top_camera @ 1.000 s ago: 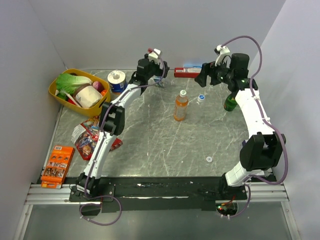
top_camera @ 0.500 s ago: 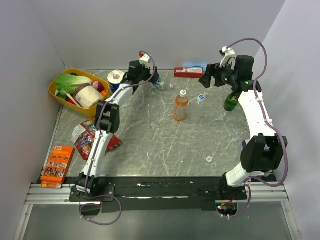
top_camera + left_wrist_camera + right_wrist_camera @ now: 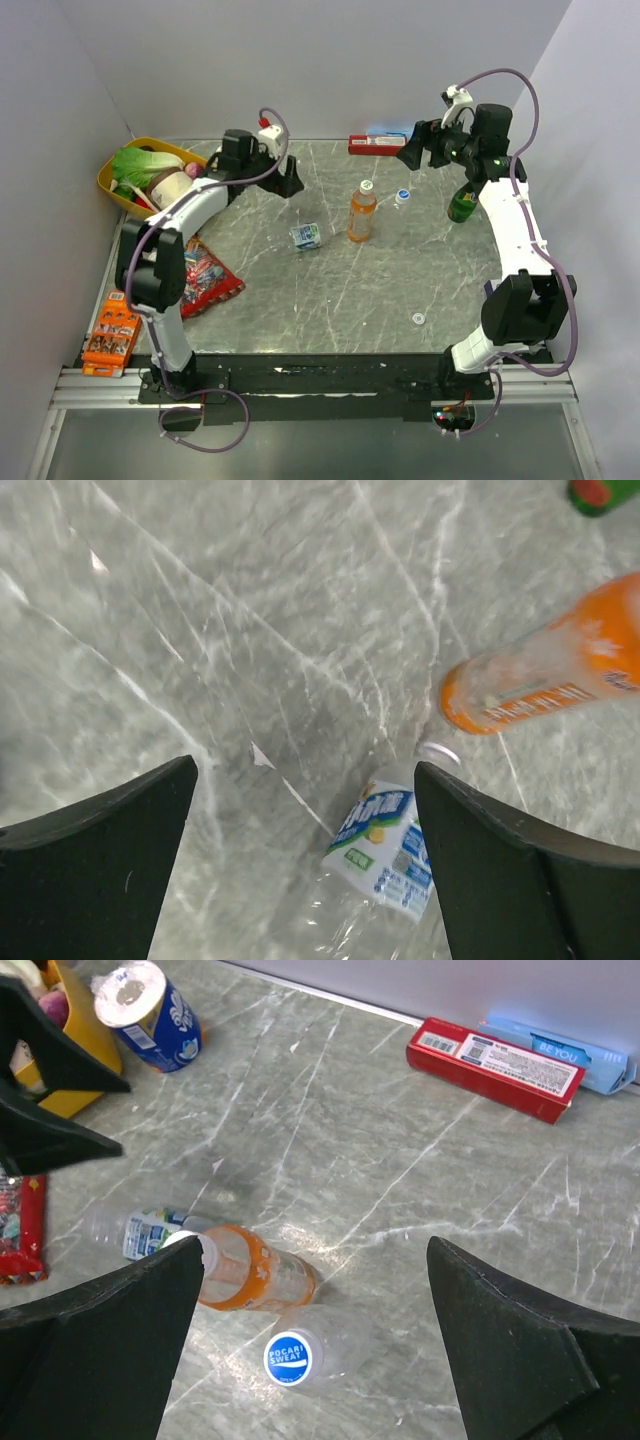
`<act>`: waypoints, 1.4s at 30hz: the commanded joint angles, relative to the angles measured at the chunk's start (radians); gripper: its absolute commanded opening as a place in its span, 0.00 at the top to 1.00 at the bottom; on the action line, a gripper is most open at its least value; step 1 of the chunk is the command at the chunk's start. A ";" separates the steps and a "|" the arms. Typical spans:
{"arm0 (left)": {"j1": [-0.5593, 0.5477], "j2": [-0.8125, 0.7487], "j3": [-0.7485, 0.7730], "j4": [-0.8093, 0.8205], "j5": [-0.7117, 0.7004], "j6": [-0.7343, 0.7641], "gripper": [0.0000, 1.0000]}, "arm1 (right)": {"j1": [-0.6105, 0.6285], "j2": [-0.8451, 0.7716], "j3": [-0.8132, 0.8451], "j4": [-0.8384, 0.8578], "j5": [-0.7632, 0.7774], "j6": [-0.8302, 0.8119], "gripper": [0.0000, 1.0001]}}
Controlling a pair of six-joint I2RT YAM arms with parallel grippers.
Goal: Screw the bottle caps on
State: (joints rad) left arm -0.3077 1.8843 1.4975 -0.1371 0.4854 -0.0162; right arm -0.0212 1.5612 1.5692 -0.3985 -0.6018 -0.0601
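Well, water bottle [image 3: 305,236] flat beside upright orange bottle [image 3: 361,215].

You can read "POCARI SWEAT" in white on the blue cap [image 3: 287,1358]. On the light blue box [image 3: 558,1052] at the back wall you'll find "BE YOU". The print on the water bottle's label [image 3: 385,842] is too small to read.

Yellow basket [image 3: 108,190] far left; red box [image 3: 374,145] rear.
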 commanded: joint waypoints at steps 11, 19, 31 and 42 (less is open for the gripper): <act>-0.136 -0.087 0.015 -0.432 -0.051 0.420 0.04 | 0.003 -0.147 0.005 -0.016 -0.015 -0.052 0.01; -0.171 0.065 0.113 -0.484 -0.143 0.482 0.04 | 0.003 -0.214 -0.034 -0.023 -0.026 -0.049 0.01; -0.172 0.171 0.056 -0.519 -0.117 0.476 0.04 | 0.003 -0.248 -0.046 -0.036 -0.036 -0.038 0.01; -0.131 0.010 -0.150 -0.349 0.027 0.379 0.39 | 0.017 -0.227 -0.009 -0.059 -0.111 -0.017 0.01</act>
State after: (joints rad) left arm -0.4664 2.0178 1.4353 -0.5457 0.4084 0.4377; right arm -0.0193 1.3441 1.5242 -0.4572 -0.6567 -0.0975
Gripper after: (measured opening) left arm 0.692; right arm 0.992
